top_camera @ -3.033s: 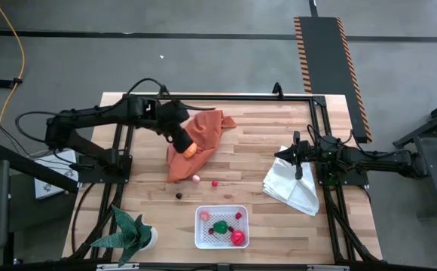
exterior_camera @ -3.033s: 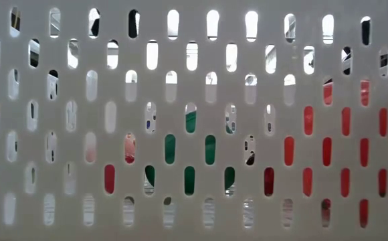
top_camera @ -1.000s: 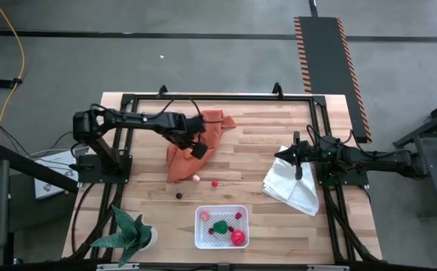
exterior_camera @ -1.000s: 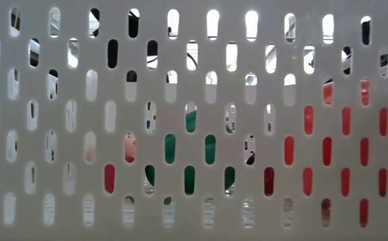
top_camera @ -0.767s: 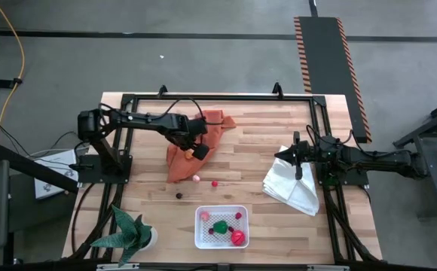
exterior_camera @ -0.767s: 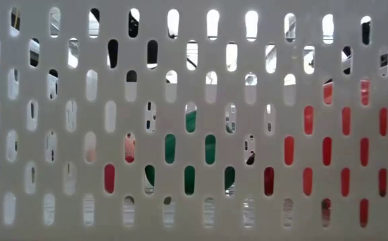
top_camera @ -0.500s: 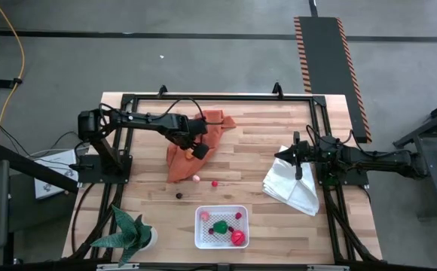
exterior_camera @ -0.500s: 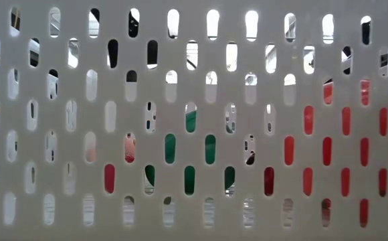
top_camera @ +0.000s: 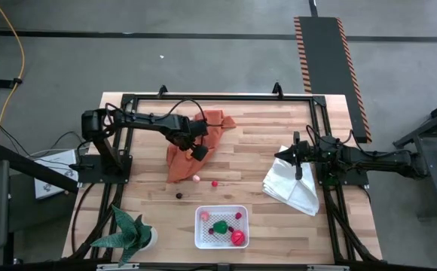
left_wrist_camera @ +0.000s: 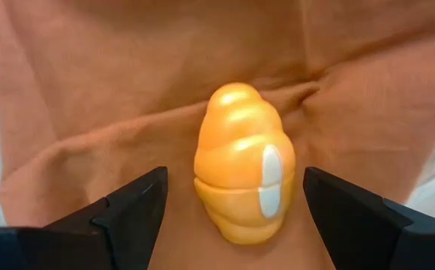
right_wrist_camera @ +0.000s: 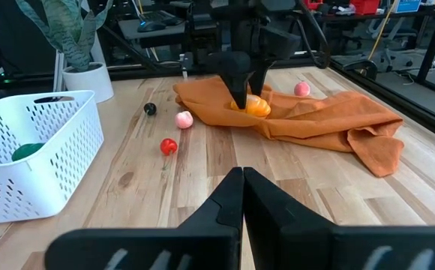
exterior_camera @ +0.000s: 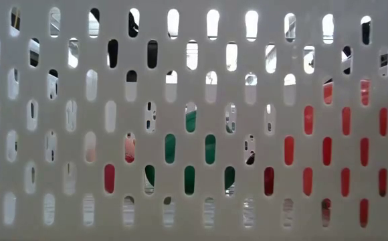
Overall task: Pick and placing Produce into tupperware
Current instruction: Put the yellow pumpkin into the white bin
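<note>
An orange, ridged toy piece of produce [left_wrist_camera: 244, 172] lies on the crumpled orange cloth [top_camera: 203, 124]. My left gripper [left_wrist_camera: 234, 184] points down over it, open, one finger on each side and neither touching. Loose on the wood lie a pink piece [top_camera: 197, 178], a red piece [top_camera: 214, 183] and a dark piece [top_camera: 178, 195]. The white perforated tupperware [top_camera: 202, 239] stands near the front edge and holds green and red pieces. My right gripper [right_wrist_camera: 241, 196] waits shut at the table's right, above a white cloth [top_camera: 294, 188].
A potted plant [top_camera: 132, 233] stands at the front left corner. Another pink piece [right_wrist_camera: 301, 89] lies beyond the orange cloth. The tupperware's slotted wall [exterior_camera: 194, 120] fills the low view. Bare wood lies between the cloth and the tupperware.
My left gripper has sunk far over the orange cloth toward the orange piece, still pointing down and open.
</note>
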Motion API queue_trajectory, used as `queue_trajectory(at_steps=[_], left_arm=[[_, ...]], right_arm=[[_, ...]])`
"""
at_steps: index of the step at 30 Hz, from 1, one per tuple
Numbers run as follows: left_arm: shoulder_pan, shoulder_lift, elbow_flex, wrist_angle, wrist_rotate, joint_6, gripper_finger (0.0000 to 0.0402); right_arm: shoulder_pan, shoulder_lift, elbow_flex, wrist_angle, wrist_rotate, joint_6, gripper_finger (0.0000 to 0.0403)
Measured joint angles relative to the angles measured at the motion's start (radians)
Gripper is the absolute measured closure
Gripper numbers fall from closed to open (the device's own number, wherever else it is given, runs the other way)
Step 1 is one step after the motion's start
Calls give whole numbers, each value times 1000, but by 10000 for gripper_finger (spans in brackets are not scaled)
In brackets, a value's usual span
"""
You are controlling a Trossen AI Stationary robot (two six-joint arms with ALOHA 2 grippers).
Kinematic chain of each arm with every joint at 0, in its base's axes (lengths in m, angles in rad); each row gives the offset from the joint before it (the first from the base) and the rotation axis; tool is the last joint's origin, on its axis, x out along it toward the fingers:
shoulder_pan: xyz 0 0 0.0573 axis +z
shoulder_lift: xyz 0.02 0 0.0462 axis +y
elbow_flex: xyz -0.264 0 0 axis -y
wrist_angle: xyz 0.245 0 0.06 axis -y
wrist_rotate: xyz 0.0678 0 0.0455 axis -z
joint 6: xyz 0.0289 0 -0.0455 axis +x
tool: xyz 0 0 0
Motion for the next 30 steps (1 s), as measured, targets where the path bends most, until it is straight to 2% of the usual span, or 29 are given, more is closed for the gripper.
queue_trajectory(at_steps=[9, 23, 30], left_arm=[[0, -1, 0, 6, -22, 5, 108], [1, -1, 0, -3, -24, 24, 196], [0, -2, 0, -10, -24, 24, 218]], right_arm=[[0, 0, 0, 0, 0, 0, 402], [0, 0, 0, 0, 0, 0, 402], [0, 0, 0, 0, 0, 0, 402]])
